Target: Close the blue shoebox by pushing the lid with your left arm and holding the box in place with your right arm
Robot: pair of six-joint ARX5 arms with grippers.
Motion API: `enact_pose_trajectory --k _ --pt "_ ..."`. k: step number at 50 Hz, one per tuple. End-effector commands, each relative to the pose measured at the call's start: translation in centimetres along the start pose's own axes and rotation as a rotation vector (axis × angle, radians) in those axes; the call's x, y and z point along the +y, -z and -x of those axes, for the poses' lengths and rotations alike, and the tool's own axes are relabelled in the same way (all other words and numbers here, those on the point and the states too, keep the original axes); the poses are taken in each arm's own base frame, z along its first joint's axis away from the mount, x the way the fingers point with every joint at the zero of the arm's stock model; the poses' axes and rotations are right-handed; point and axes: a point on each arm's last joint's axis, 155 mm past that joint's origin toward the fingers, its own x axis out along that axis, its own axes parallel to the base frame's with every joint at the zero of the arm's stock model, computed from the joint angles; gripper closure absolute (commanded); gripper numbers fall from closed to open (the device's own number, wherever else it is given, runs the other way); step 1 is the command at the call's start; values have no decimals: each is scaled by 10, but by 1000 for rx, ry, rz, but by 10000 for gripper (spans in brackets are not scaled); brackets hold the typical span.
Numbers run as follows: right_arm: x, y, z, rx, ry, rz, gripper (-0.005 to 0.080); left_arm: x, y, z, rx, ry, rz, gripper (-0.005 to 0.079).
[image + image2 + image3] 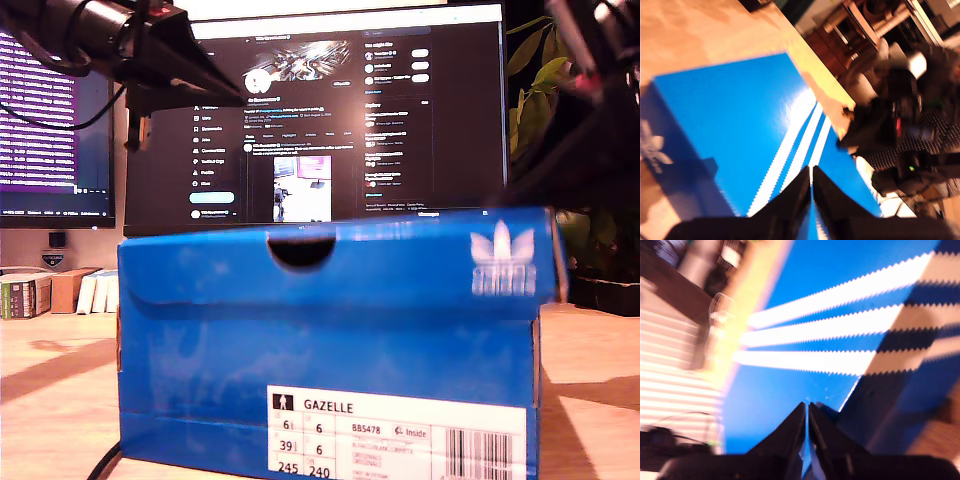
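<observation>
Both grippers closed, holding nothing | my first gripper [811, 175] over striped lid [755, 125] | my second gripper [806, 410] likewise | shoebox [330, 340] lid down, on table [60, 400]

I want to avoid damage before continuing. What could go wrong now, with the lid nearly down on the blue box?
1. My first gripper and second gripper both have jaws shut to narrow tips over the lid; pressing there may dent it.
2. The shoebox could slide on the smooth table if pushed sideways.
</observation>
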Motion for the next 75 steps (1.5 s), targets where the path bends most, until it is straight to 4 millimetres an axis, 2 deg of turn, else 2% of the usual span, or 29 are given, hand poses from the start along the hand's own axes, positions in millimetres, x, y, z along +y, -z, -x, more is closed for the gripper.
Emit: enact_pose_trajectory --k 1,9,17,29,40,47,62,75 --pt "-6 2 -3 13 38 41 763 2 -3 1 -6 -2 -5 761" --pt "-20 -6 -3 -25 130 107 763 3 -4 2 -10 -5 -3 761" --pt "-17 -30 1 -111 119 149 763 4 -4 3 -12 -6 -2 761" --pt "-8 -51 5 -192 92 195 763 4 -11 3 -33 -10 -34 761" --pt "-31 -85 22 -331 236 226 763 35 -17 13 -51 -191 -85 761" --pt "-47 -99 41 -391 344 285 763 49 -26 28 -83 -285 -120 761" --pt "-61 -122 88 -515 460 331 763 58 -45 73 -175 -426 -186 761" --pt "-68 -124 117 -556 544 358 763 57 -51 98 -218 -493 -221 761"
